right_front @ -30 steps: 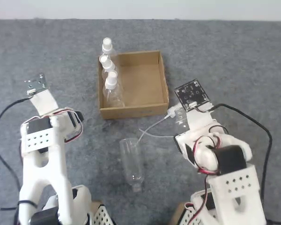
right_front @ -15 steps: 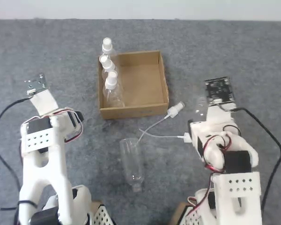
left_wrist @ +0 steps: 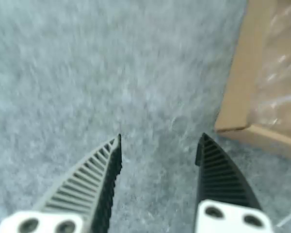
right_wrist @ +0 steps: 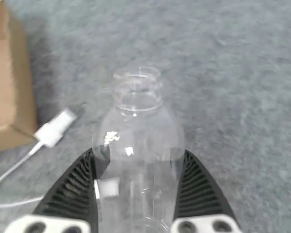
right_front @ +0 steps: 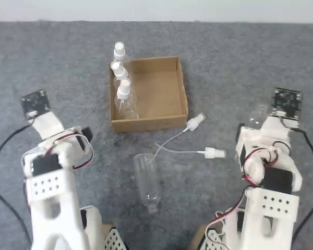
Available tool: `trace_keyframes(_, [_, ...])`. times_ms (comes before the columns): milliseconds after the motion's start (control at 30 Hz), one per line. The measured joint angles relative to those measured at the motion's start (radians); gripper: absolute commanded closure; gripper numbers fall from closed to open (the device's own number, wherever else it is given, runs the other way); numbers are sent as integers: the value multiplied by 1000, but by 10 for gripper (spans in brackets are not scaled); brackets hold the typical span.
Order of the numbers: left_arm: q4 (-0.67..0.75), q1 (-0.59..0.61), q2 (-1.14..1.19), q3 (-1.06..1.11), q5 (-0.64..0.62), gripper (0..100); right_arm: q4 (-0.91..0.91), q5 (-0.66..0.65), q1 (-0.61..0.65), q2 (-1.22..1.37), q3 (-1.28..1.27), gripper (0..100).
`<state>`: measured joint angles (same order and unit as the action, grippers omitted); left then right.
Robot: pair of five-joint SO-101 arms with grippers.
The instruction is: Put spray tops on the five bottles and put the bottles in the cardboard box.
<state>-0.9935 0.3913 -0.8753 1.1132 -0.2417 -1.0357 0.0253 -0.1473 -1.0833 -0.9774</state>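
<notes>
The held bottle (right_wrist: 138, 141) is clear, with an open neck and no spray top. The right pincer (right_wrist: 139, 156) grasps it, one ribbed finger on each side of its shoulder, and its mouth points away from the wrist. It is on the right of the grey tabletop (right_front: 250, 52), well apart from the cardboard box (right_front: 183, 88).

The lying bottle (right_front: 146, 178), also clear and uncapped, rests on its side between the two arms, on the arms' side of the box, neck toward their bases.

Two white tops lie loose, each trailing a thin tube. The first spray top (right_front: 196, 121) lies just off the box corner closest to the right arm. The second spray top (right_front: 215, 152) lies between the lying bottle and the right arm. Their tube ends come close together just beside the lying bottle.

The capped bottles (right_front: 124, 96), three in number, stand in a row along the box's left wall, each with a white top. Whether the farthest one stands inside the box or just behind its far corner cannot be told.

The left pincer (left_wrist: 160, 141) is released, its fingers spread with nothing between them. It is over bare tabletop just beside a corner of the box.
</notes>
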Motion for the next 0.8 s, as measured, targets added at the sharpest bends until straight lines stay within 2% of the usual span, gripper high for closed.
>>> trace_keyframes(500, [-120,-5,-479,41,23,765,236,132,-249,2,-160,992])
trace_keyframes(800, [-126,-206,-509,-38,195,765,373,138,-348,2,-224,992])
